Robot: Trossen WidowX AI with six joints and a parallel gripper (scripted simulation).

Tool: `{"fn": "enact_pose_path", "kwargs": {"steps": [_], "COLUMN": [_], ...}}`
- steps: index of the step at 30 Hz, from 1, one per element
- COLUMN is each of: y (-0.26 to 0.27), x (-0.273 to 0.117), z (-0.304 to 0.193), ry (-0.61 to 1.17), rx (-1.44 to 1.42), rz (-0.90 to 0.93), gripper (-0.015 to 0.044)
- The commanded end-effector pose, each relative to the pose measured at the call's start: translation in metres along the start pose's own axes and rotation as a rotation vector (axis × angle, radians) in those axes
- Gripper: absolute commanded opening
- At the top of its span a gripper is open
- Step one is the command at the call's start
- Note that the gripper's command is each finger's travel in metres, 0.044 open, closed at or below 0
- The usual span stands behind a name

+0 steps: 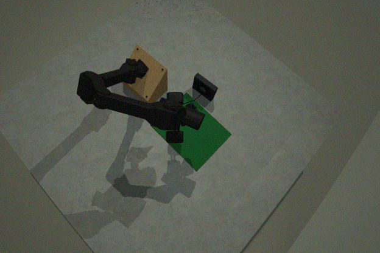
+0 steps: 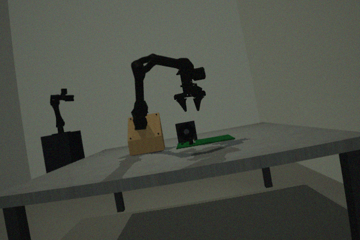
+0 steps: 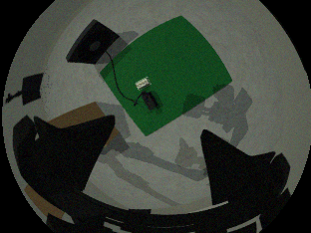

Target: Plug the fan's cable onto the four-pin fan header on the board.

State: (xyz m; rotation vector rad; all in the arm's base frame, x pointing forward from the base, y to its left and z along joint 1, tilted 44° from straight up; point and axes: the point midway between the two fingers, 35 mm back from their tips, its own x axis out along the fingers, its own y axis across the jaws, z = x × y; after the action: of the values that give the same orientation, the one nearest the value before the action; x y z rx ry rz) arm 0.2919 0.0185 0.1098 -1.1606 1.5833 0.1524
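Header pins (image 3: 142, 84) too small.
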Motion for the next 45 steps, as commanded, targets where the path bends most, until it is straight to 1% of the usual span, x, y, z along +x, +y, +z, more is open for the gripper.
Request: {"fn": "enact_pose_path", "kwargs": {"steps": [1,3,5,12,14,19,45], "y": [0.03,0.043,0.048,0.047,0.046,0.042,0.038], "x": [0.037,0.053,0.058,0.061,0.072,0.117,0.154], "z": [0.004,0.004,0.003,0.003,0.003,-0.002,-0.006], "ry": [0.208,0.313,0.35,0.349,0.348,0.351,0.352], "rx": [-0.379,-0.576,-0.646,-0.646,-0.646,-0.646,-0.646], "rz": [-0.084,-0.126,-0.14,-0.14,-0.14,-0.141,-0.142], "gripper": [0.044,0.044,0.044,0.044,0.044,0.044,0.044]}}
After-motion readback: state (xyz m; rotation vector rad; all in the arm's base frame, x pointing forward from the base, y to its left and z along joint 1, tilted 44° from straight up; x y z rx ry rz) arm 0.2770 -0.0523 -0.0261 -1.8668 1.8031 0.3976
